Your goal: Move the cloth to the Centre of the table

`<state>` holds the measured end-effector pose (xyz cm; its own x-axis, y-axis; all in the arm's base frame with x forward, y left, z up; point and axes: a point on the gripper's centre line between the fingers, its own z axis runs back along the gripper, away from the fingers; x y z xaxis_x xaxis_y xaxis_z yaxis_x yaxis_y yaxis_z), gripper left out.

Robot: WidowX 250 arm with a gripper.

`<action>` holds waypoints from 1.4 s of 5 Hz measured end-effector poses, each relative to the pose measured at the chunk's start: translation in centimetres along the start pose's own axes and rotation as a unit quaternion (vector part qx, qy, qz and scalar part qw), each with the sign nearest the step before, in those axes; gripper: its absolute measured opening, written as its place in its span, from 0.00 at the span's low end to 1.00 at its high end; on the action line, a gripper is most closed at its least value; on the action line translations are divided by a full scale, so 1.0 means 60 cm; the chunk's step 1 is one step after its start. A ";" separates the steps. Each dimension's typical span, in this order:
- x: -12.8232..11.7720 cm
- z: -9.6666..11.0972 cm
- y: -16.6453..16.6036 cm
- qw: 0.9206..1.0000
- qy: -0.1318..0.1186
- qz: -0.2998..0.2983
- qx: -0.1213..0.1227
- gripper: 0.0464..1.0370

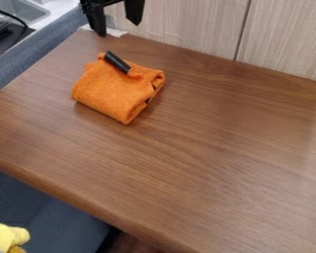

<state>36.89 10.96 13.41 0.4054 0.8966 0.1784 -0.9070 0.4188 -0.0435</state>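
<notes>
1. Camera view: the black gripper (119,29) hangs at the top edge, its 2 fingers spread wide.
2. The folded orange cloth (111,94) lies on the wooden table (207,163), toward the upper left, off-centre.
3. 1 short black stick (117,62) rests on the cloth's upper part.

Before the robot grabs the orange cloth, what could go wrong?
The black stick lies on top of the orange cloth, so it might roll off if the cloth tips. The cloth is folded with loose-looking layers at one side, so it could come undone if only the top layer gets pinched. And the open gripper is close to the wooden wall, so it may bump that if it moves the wrong way.
</notes>
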 end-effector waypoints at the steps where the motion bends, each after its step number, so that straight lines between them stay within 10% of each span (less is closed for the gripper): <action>1: -0.006 -0.023 0.001 1.000 0.014 0.002 0.013 0.96; 7: -0.041 -0.157 0.034 0.997 0.051 0.048 0.010 0.96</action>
<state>35.11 11.00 3.61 0.3244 0.9431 0.0730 -0.9442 0.3275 -0.0352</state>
